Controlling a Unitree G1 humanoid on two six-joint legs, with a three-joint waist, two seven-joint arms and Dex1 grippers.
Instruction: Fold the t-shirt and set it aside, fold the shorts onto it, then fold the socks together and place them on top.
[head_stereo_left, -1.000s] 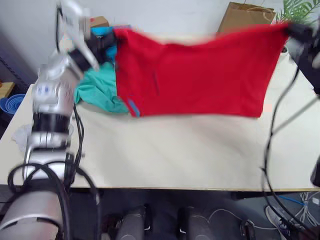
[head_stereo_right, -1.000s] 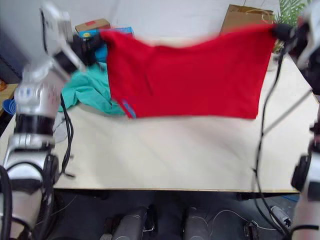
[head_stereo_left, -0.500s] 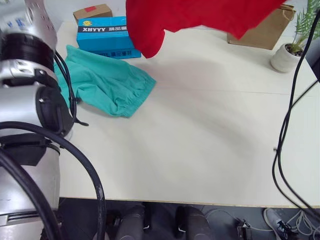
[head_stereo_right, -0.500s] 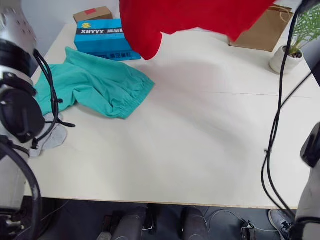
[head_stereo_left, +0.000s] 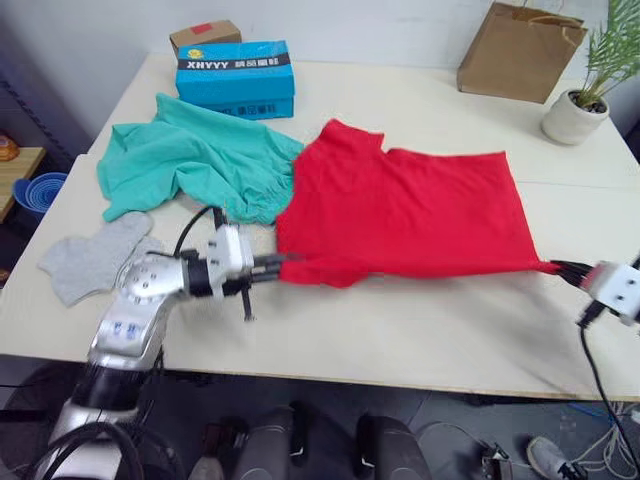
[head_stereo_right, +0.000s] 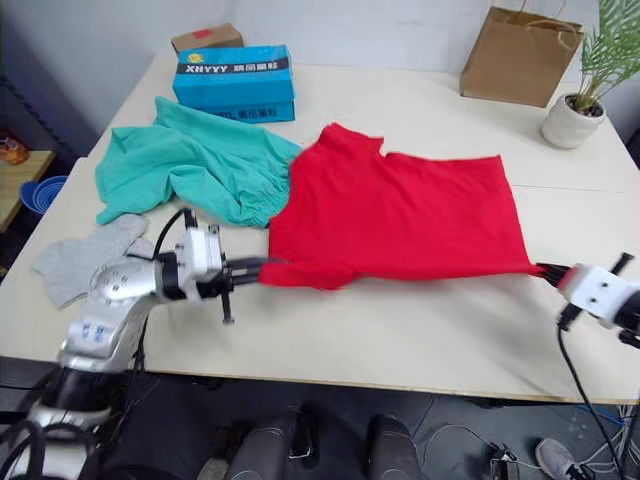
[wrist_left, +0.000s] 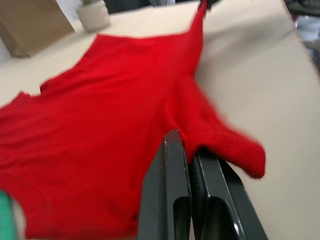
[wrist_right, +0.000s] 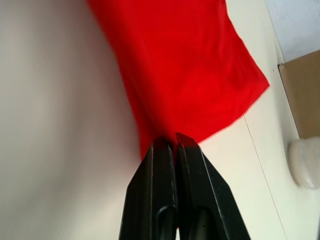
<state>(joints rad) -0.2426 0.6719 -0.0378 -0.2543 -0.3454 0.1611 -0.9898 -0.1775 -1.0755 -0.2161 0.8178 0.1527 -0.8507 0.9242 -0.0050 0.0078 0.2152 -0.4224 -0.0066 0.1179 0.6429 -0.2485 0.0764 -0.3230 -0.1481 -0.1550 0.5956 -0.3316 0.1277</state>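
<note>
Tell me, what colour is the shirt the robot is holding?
Bright red. The t-shirt shows best in the right eye view, spread on the table.

A pale beige tabletop stands before a white wall. At its far edge rest a blue carton, a small cardboard box, a brown paper bag and a potted plant. Cables trail on the dark floor.

light: bright, even | shadows: soft, faint | head views: sharp | wrist views: blurred
</note>
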